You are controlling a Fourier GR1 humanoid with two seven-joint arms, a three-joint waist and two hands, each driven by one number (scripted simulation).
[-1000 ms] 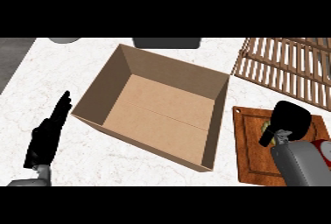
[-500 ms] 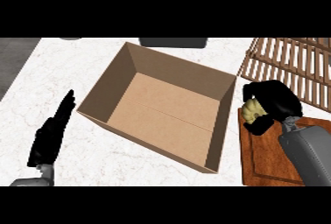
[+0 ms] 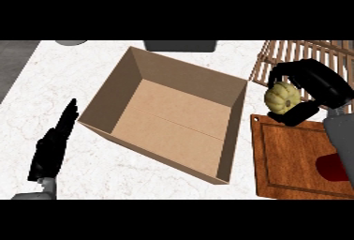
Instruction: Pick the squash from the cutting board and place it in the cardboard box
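Left hand [image 3: 50, 152]: fingers straight, holding nothing, resting on the counter [image 3: 83, 164]; cardboard box [image 3: 169, 112]: open-topped, just right of that hand; squash [image 3: 282, 97]: pale yellow, ribbed, enclosed by the curled fingers of the right hand [image 3: 314, 89], just right of the box; cutting board [image 3: 294, 159]: wooden, below the right hand.

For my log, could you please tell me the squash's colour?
Pale yellow-green with ribs, in the head view: squash.
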